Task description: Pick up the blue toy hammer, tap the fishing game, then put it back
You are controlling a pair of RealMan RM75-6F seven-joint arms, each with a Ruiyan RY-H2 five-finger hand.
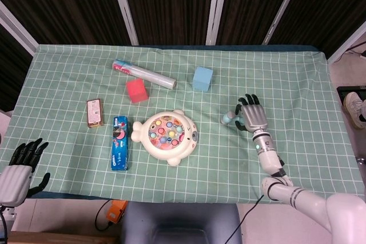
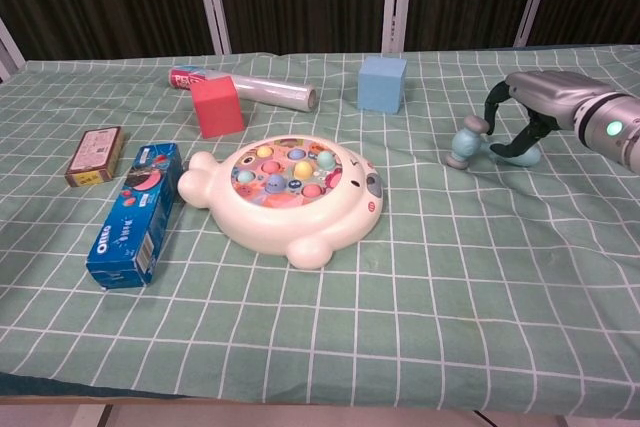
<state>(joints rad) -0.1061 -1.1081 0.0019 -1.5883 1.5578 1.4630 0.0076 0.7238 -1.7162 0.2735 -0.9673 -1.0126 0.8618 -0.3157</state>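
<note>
The blue toy hammer (image 1: 227,119) (image 2: 466,142) lies on the green checked cloth, right of the fishing game (image 1: 166,131) (image 2: 290,192), a white fish-shaped toy with coloured fish in its round top. My right hand (image 1: 251,117) (image 2: 530,107) hovers over the hammer's handle, fingers arched down on the far side and thumb on the near side. The hammer still rests on the cloth, and I see no firm grip. My left hand (image 1: 17,167) hangs off the table's front left corner, fingers spread and holding nothing.
A light blue cube (image 1: 202,78) and a red cube (image 1: 136,90) stand behind the game, with a film roll (image 1: 144,74) further back. An Oreo box (image 1: 119,142) and a small brown box (image 1: 94,112) lie to the left.
</note>
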